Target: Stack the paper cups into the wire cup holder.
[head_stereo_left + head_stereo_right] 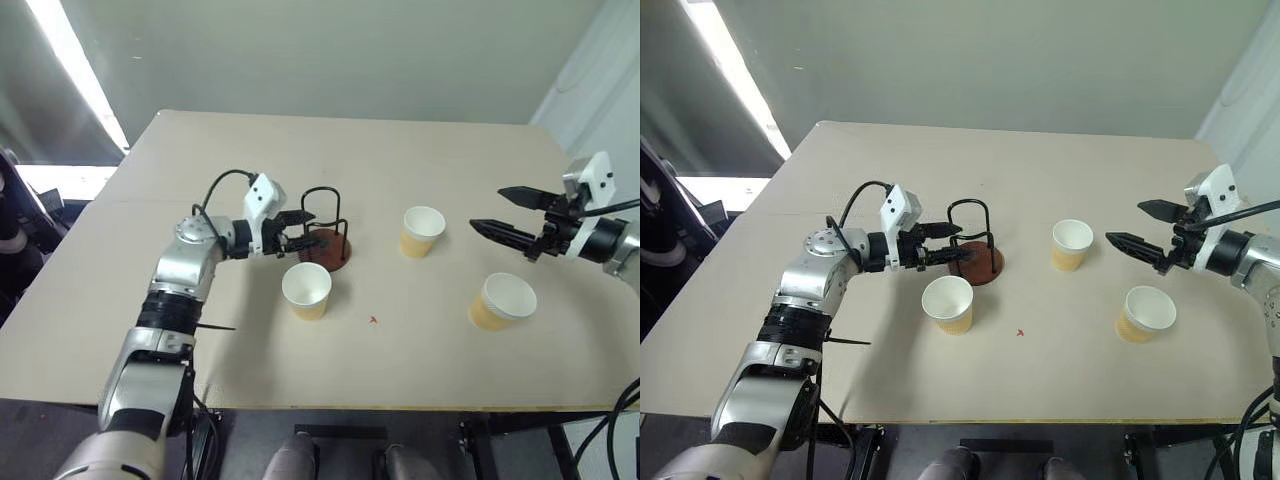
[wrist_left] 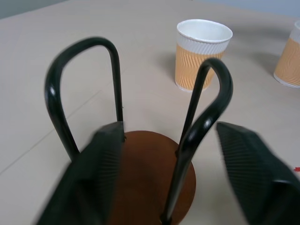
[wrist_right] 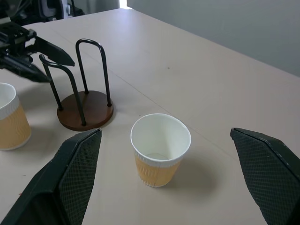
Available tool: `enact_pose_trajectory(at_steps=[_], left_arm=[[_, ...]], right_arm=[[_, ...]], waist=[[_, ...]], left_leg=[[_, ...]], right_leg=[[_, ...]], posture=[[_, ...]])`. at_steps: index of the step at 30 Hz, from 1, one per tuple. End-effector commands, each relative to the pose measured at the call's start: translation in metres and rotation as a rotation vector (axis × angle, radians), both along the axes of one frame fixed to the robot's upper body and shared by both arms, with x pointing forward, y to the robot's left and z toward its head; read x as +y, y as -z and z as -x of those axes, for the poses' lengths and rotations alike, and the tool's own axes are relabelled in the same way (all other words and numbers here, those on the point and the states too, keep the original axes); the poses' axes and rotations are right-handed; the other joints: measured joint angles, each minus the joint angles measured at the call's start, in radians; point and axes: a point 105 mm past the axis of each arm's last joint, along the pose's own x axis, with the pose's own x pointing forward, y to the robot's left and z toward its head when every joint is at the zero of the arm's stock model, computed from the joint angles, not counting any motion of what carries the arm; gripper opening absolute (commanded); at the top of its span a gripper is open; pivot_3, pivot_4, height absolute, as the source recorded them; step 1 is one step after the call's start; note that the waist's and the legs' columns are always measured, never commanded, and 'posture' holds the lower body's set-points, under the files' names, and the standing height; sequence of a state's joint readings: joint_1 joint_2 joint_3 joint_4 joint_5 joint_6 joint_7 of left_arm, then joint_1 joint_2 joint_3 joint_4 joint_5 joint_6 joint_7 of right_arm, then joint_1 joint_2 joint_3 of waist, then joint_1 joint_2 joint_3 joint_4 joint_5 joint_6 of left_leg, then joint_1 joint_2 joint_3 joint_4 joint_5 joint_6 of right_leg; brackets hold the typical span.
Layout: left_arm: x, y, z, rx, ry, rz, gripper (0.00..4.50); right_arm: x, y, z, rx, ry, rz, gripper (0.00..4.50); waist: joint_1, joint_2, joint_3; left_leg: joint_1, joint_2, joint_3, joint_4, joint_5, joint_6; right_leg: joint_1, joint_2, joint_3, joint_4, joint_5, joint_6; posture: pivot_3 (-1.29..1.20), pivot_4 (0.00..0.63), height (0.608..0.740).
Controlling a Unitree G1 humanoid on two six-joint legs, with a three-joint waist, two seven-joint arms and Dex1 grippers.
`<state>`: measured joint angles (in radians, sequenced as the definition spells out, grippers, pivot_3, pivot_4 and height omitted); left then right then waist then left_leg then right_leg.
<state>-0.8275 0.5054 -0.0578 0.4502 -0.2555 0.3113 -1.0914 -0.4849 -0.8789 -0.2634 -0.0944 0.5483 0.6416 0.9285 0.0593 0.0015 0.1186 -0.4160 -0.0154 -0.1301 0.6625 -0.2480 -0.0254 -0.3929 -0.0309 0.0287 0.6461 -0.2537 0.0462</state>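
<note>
Beige table (image 1: 400,350) carries 3 paper cups (image 1: 307,290) and, mid-table, the empty wire cup holder (image 1: 326,235), whose near loop the left pincer (image 1: 308,228) straddles, unclenched, part-blurred; the right pincer (image 1: 510,214) gapes empty.

Three paper cups (image 1: 306,290) — one wire cup holder (image 1: 326,240).

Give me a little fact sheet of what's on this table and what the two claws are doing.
Paper cups: three, all upright on the table: near cup, middle cup, right cup
Wire cup holder: empty, left of the middle cup
Left claw: at the holder, fingers either side of a wire loop
Right claw: open, facing the middle cup, holding nothing
</note>
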Motion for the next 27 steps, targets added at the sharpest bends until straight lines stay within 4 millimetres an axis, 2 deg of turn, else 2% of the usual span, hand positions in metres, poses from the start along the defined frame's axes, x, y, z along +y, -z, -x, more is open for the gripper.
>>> enact_pose_trajectory(at_steps=[1, 6, 14, 20, 27], left_arm=[[0.001, -0.017, 0.000, -0.050, 0.016, 0.010, 1.72], [0.005, -0.019, -0.001, -0.053, 0.005, 0.005, 0.03], [0.001, -0.028, 0.000, -0.077, 0.024, 0.006, 0.03], [-0.022, -0.049, 0.005, -0.141, 0.123, -0.010, 0.03], [-0.056, -0.079, 0.019, -0.202, 0.295, 0.001, 0.03]], right_arm=[[-0.004, -0.021, 0.007, -0.076, 0.010, 0.007, 4.50], [-0.004, -0.021, 0.007, -0.078, 0.014, 0.007, 4.50], [-0.004, -0.022, 0.005, -0.082, 0.014, 0.007, 4.50], [-0.005, -0.025, 0.008, -0.085, 0.012, 0.016, 4.50], [-0.002, -0.023, 0.029, -0.039, -0.046, 0.050, 4.50]], waist=[[0.000, 0.000, 0.000], [0.000, 0.000, 0.000], [0.001, 0.000, 0.000], [0.004, 0.000, 0.000], [0.009, 0.000, 0.000]], left_leg=[[0.000, 0.000, 0.000, 0.000, 0.000, 0.000], [0.000, 0.001, 0.000, 0.000, 0.000, 0.000], [0.000, 0.001, 0.000, 0.001, 0.000, 0.000], [-0.001, 0.001, 0.000, 0.002, 0.000, 0.001], [-0.003, 0.001, 0.000, 0.001, -0.001, 0.001]], right_leg=[[0.000, 0.000, 0.000, 0.000, 0.000, 0.000], [0.000, 0.001, 0.000, 0.000, 0.000, 0.000], [0.000, 0.001, 0.001, 0.000, 0.000, 0.000], [0.000, 0.001, 0.001, 0.000, 0.001, 0.001], [0.000, 0.001, 0.001, 0.000, 0.001, 0.001]], posture=[[0.00, 0.150, 0.740], [0.00, 0.150, 0.740], [0.00, 0.150, 0.740], [0.00, 0.150, 0.740], [0.00, 0.150, 0.740]])
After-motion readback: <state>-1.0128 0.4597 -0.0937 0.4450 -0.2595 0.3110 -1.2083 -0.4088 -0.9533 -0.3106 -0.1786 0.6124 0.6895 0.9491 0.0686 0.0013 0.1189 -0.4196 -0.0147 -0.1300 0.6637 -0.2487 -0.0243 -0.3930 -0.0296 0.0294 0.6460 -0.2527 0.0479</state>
